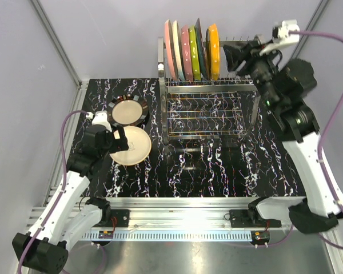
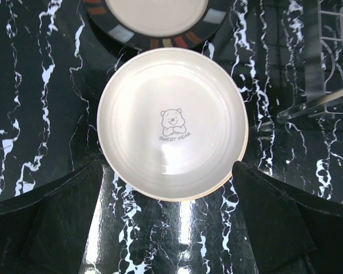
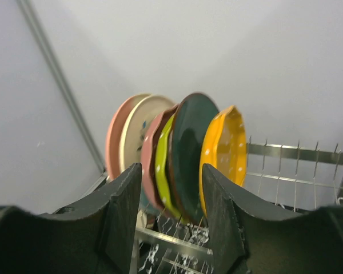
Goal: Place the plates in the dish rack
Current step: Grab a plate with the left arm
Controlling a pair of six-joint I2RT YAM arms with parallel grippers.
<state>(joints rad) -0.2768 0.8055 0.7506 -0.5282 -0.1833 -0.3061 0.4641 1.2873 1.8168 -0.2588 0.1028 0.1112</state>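
The metal dish rack stands at the back of the table. Several plates stand upright in its tines: pink, cream, dotted pink, dotted green, teal and orange. A cream plate with a bear print and a black-rimmed plate lie flat on the table at the left. My left gripper is open and empty, hovering over the cream plate's near edge. My right gripper is half open and empty, beside the orange plate.
The rack's lower wire tier reaches forward onto the black marbled table; its corner shows in the left wrist view. Bare tines stand right of the orange plate. Grey walls enclose the back and sides.
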